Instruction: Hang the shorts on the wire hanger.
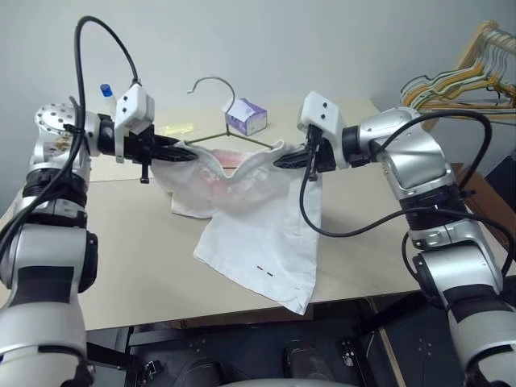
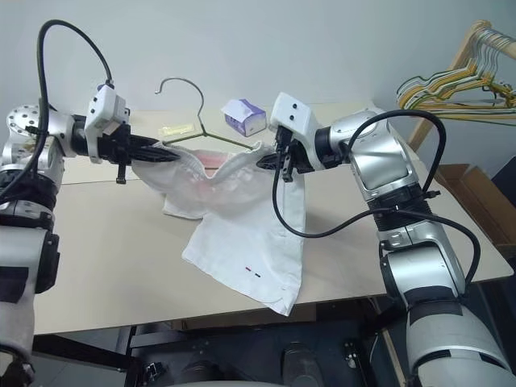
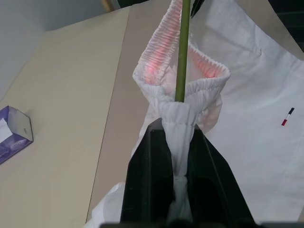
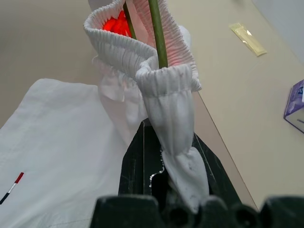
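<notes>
Behind shorts (image 1: 258,218) – tissue box (image 1: 246,116), small bottle (image 1: 106,93), wire hanger (image 1: 218,113) threaded through waistband; left gripper (image 1: 184,153) and right gripper (image 1: 284,160) fingers pinch waistband ends – coloured hangers (image 1: 463,81) well apart.

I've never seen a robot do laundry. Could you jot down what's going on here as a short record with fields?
Left hand: shut on one end of the waistband
Right hand: shut on the other end
Shorts: white, waistband lifted, legs draped on the table
Wire hanger: lower bar runs inside the waistband, hook above
Tissue box: behind the shorts
</notes>
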Tool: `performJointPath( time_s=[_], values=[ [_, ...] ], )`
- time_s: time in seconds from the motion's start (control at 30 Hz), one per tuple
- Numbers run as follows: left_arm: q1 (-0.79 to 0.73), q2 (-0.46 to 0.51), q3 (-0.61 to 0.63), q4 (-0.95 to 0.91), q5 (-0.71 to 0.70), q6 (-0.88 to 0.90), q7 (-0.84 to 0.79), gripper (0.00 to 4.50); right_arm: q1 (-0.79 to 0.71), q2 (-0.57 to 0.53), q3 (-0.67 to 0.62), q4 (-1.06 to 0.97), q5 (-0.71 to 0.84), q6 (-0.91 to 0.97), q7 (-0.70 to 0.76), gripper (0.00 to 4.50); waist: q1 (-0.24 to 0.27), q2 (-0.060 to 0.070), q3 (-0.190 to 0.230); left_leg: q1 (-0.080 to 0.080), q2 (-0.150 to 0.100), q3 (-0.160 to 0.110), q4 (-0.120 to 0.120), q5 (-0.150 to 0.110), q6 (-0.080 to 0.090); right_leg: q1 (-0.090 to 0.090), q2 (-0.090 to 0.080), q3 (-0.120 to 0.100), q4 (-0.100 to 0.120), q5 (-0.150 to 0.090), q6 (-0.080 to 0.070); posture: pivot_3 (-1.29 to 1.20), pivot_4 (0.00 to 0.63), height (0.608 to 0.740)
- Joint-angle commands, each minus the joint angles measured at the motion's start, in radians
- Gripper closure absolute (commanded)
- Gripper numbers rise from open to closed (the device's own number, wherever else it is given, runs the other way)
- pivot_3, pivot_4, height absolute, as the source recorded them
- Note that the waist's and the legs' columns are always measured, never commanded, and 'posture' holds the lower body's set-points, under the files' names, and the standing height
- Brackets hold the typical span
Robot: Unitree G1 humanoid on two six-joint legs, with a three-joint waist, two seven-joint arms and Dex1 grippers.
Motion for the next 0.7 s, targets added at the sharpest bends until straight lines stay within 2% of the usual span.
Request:
performJointPath(
  time_s=[0.03, 0.33, 0.47, 0.57, 0.7],
  values=[
    [-0.016, -0.016, 0.032, -0.003, -0.007, -0.002, -0.01, 4.15, -0.014, -0.001, -0.043, -0.018, 0.008, -0.02, -0.021, 4.49, 0.0, 0.0, 0.0, 0.0, 0.0, 0.0, 0.0, 0.0, 0.0, 0.0, 0.0, 0.0, 0.0, 0.0, 0.0, -0.09, 0.0, 0.74],
    [-0.021, -0.027, 0.129, 0.034, 0.024, -0.02, -0.005, 1.19, 0.012, -0.012, -0.049, -0.021, 0.007, -0.006, -0.034, 4.5, -0.002, 0.0, 0.0, 0.0, 0.0, 0.0, 0.0, 0.0, 0.0, 0.0, 0.0, 0.0, 0.0, 0.0, 0.0, -0.09, 0.0, 0.74],
    [-0.019, -0.009, 0.192, 0.038, 0.024, -0.014, 0.05, 0.02, 0.038, -0.028, -0.055, -0.02, 0.003, 0.009, -0.053, 4.5, -0.004, 0.0, 0.0, 0.0, 0.0, 0.0, 0.0, 0.0, 0.0, 0.0, 0.0, 0.0, 0.0, 0.0, 0.0, -0.09, 0.0, 0.74],
    [-0.005, -0.009, 0.285, 0.01, -0.04, 0.048, 0.086, 0.02, 0.075, -0.048, -0.074, -0.041, 0.005, 0.07, -0.095, 4.5, -0.004, 0.0, 0.0, 0.0, 0.0, 0.0, 0.0, 0.0, 0.0, 0.0, 0.0, 0.0, 0.0, 0.0, 0.0, -0.09, 0.0, 0.74],
    [0.07, -0.008, 0.368, -0.107, -0.175, 0.178, -0.007, 0.02, 0.112, -0.066, -0.124, -0.108, 0.022, 0.243, -0.176, 4.5, -0.006, 0.0, 0.0, 0.0, 0.0, 0.0, 0.0, 0.0, 0.0, 0.0, 0.0, 0.0, 0.0, 0.0, 0.0, -0.1, 0.0, 0.74]
  ],
)
